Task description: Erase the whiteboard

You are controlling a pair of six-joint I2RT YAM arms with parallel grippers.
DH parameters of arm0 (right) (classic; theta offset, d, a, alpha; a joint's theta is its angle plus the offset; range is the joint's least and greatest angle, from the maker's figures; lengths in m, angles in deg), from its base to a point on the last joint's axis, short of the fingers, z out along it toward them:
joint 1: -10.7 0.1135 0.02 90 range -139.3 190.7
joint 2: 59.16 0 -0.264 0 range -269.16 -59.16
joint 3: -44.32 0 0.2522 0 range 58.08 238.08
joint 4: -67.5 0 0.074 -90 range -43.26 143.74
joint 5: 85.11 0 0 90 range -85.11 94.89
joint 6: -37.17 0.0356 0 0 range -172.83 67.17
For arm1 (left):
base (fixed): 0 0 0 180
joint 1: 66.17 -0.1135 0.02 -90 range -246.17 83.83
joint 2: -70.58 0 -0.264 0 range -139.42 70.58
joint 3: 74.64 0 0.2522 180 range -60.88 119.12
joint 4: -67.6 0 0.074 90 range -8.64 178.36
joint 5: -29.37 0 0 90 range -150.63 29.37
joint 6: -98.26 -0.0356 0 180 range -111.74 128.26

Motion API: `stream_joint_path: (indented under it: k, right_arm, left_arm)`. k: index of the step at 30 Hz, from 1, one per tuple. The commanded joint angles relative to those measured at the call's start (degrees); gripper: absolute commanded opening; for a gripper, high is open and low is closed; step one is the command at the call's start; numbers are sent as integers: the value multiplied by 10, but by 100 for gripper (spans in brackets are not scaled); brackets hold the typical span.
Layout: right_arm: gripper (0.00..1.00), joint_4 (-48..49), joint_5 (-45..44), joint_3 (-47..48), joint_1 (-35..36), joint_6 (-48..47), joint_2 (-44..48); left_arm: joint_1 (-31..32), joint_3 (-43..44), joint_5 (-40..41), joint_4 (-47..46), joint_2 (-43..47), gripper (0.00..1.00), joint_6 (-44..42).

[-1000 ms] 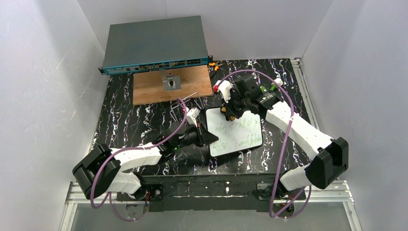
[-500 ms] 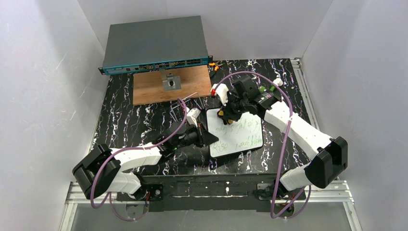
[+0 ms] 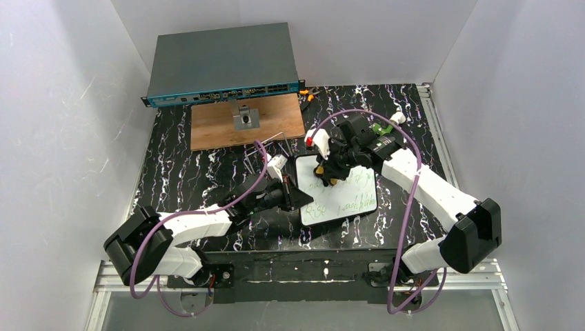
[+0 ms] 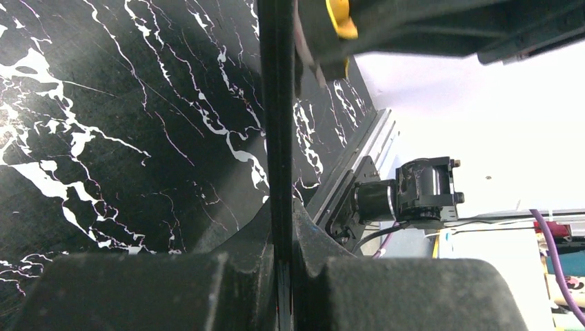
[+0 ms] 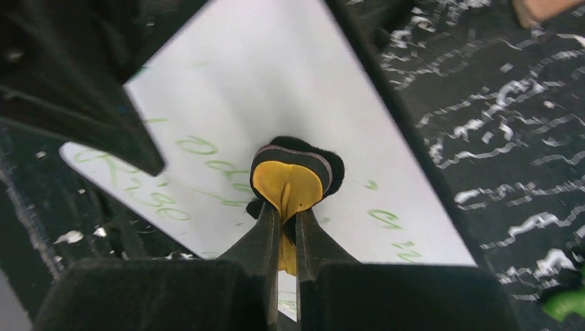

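The whiteboard is held up above the black marbled table, white with a thin black rim and green handwriting. My left gripper is shut on its left edge; in the left wrist view the rim runs edge-on between the closed jaws of the gripper. My right gripper is shut on a small yellow eraser with a black felt pad and presses it on the upper left part of the board, among the green marks. The right gripper's tips pinch the eraser's yellow body.
A brown wooden panel with a small metal fitting lies behind the board. A grey-blue network switch stands at the back. Loose metal keys lie near the panel. A green object and orange bits lie at the back right.
My right gripper has moved with the eraser from the board's top left corner down onto the writing. The left gripper and the board have not moved.
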Motion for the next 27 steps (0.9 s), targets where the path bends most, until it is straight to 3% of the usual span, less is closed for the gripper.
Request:
stream_joint_path:
  k: [1,4,10,16,27]
  right_arm:
    - [1,-50,96,8,18,-32,8]
    - [1,-39,72,19,21,-12,2]
    - [1,32,-74,23,10,34,-5]
    - [1,47,-97,-3,-12,26,9]
    - [1,-32,87,-25,6,-44,26]
  left_arm:
    - [4,15,-19,11,-1,0,-41]
    - [4,19,-21,13,-5,0,-41]
    - [3,19,-21,13,-5,0,-41]
    - [2,17,-20,13,-3,0,-43]
    - [2,11,-15,8,-2,0,-42]
